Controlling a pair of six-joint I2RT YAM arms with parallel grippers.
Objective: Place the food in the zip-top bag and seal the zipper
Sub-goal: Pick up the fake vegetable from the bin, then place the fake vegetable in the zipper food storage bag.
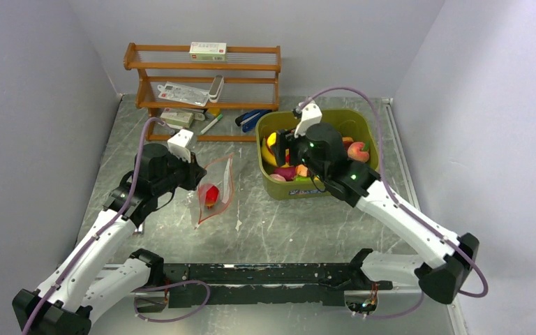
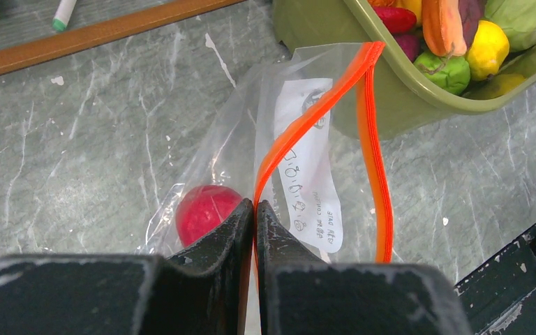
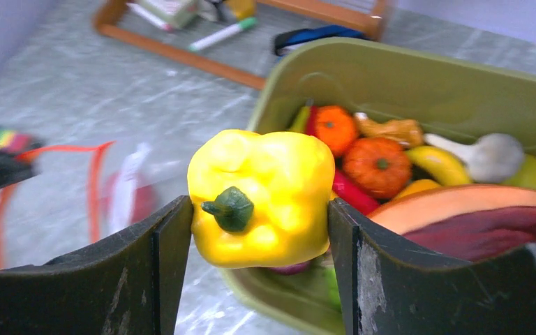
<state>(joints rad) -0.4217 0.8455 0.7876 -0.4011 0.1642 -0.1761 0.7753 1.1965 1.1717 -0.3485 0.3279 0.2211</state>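
The clear zip-top bag [image 1: 214, 188] hangs from my left gripper with its mouth held open, and a red toy fruit [image 2: 202, 209] sits inside it. My left gripper [image 2: 254, 206] is shut on one side of the orange zipper [image 2: 321, 105]; the strip's other side bows away to the right. My right gripper [image 3: 259, 209] is shut on a yellow toy pepper [image 3: 262, 195] with a green stem, held above the near left edge of the olive tub [image 3: 391, 63]. More food [image 3: 380, 164] fills that tub. In the top view the right gripper [image 1: 279, 150] hovers over the tub's left end.
The olive tub [image 1: 352, 120] stands right of the bag. A wooden rack [image 1: 202, 66] with packets stands at the back, with marker pens [image 1: 211, 124] and a blue tool [image 1: 251, 118] at its foot. A black rail [image 1: 265, 276] runs along the front edge.
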